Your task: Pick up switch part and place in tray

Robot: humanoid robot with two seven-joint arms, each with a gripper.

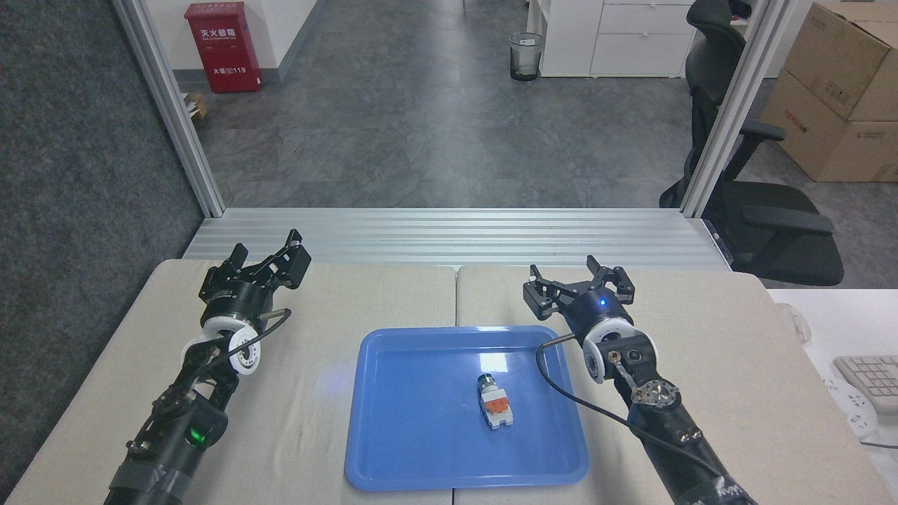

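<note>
The switch part [493, 402], a white block with an orange middle and a green-tipped cylinder end, lies flat inside the blue tray [407, 435], right of the tray's centre. My right gripper [579, 282] hovers open and empty beyond the tray's far right corner, well clear of the part. At the table's far left my left gripper [270, 258] stands open with nothing between its fingers.
Two beige table pads meet at a seam behind the tray. A white keyboard [870, 379] lies at the right edge. An aluminium rail strip [449, 238] borders the table's far side; an office chair [758, 203] stands beyond it.
</note>
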